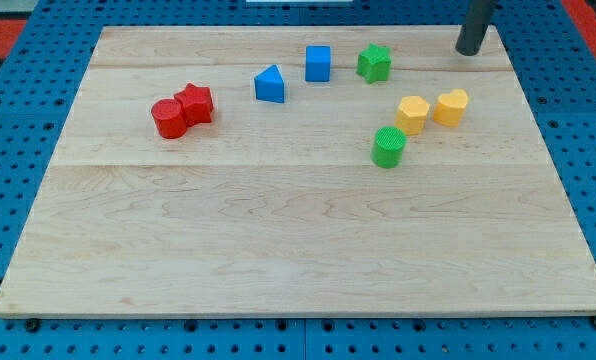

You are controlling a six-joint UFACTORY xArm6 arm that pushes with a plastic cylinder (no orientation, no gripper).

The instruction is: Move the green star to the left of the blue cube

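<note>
The green star [374, 63] lies near the view's top, just right of the blue cube [318, 63], with a small gap between them. My tip [469, 50] stands at the view's top right, well to the right of the green star and slightly above it, touching no block.
A blue triangular block [270, 84] lies left of the blue cube. A red cylinder [168, 118] and a red block [194, 103] touch each other at the left. A green cylinder [388, 146], a yellow hexagon block [412, 113] and a yellow block [451, 106] sit below the star on the wooden board [298, 240].
</note>
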